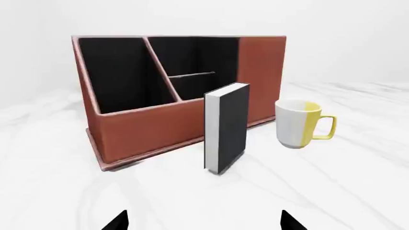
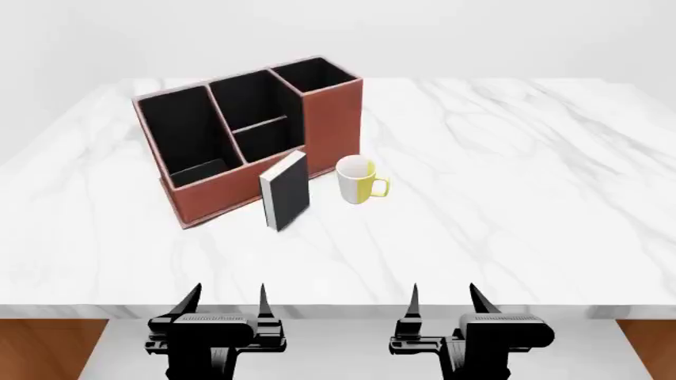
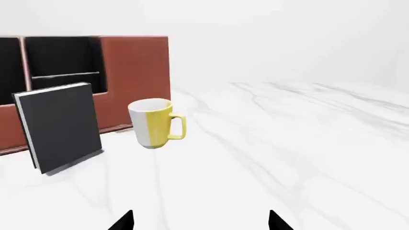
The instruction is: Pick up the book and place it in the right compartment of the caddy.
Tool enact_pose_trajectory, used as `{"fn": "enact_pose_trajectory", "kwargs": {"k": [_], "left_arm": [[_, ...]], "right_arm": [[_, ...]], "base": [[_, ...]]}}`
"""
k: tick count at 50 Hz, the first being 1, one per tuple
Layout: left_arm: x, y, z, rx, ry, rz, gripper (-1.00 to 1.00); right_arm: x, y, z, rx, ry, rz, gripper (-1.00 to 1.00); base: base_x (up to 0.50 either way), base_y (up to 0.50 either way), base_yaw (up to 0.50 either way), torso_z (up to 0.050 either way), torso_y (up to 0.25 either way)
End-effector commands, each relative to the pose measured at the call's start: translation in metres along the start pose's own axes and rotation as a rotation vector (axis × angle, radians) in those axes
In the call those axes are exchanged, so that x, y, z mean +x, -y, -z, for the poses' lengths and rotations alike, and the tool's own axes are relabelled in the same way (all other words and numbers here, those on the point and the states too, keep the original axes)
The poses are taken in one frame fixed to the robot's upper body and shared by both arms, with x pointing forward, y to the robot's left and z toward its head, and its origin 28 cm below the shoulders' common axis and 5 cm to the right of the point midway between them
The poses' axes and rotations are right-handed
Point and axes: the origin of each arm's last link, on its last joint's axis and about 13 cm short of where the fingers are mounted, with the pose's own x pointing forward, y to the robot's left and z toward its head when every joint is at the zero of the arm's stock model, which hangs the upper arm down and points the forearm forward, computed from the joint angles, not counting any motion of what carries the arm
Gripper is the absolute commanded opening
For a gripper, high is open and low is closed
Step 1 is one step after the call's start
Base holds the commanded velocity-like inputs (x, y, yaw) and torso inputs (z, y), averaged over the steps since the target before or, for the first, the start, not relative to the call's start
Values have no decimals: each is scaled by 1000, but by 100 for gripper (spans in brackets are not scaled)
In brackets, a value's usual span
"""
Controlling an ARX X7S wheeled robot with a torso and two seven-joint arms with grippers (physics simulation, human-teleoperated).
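Fingers (image 2: 262, 305) spread; all views show caddy (image 2: 249, 202) wells.

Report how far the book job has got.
Nothing is done: the book stands upright on the table in front of the caddy, beside the mug. Nothing is in hand; left gripper and right gripper are open. Left: grasp it, drop it in the right compartment.

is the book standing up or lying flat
Standing upright: the book rests on its bottom edge on the table, in front of the caddy, beside the mug.
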Motion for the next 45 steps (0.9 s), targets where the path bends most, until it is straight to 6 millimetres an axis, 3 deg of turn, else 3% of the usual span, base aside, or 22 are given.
{"fn": "enact_pose_trajectory", "kwargs": {"k": [1, 23, 24, 25, 45], "left_arm": [[1, 0, 2, -2, -5, -4, 100], [2, 0, 2, -1, -20, 1, 100], [-2, -2, -29, 46, 76, -20, 100], [2, 0, 2, -7, -17, 2, 100], [2, 1, 4, 2, -15, 1, 100]], "right_arm": [[0, -1, -1, -11, 1, 0, 100], [-1, -1, 0, -13, 0, 2, 100], [-1, 6, -34, -63, 357, 30, 100], [-1, -1, 0, -12, 0, 3, 100], [-2, -1, 2, -13, -9, -2, 100]], "base": [[0, 0, 0, 0, 0], [0, 0, 0, 0, 0], [0, 0, 0, 0, 0], [0, 0, 0, 0, 0], [0, 0, 0, 0, 0]]}}
